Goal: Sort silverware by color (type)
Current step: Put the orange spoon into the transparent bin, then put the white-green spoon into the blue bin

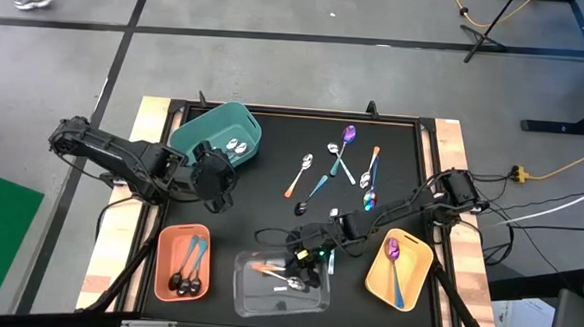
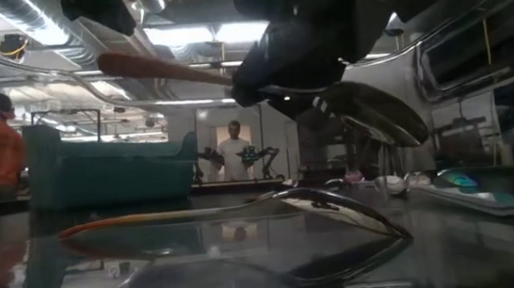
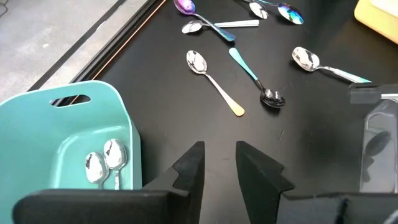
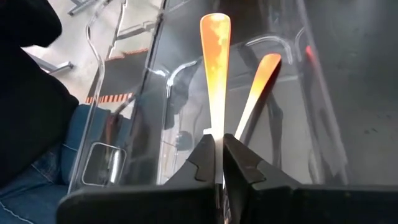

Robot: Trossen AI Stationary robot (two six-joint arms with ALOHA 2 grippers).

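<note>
The high view looks straight down on the whole black table (image 1: 392, 169). The low view sits at tabletop height, looking level through the clear bin (image 2: 249, 258) toward the room. The left wrist view looks down from close beside the teal bin (image 3: 68, 143). The right wrist view peers closely into the clear bin, shared with the high and low views.

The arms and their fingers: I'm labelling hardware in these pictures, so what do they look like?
Both arms are dark, nearly black, built of jointed segments with black cables looped along them. The left gripper is a blocky black head; its fingers are matte black wedges with stepped, angular outer sides. The right gripper shows a small green light on its body; its fingers are the same black, tapering wedges. No markings are legible.
</note>
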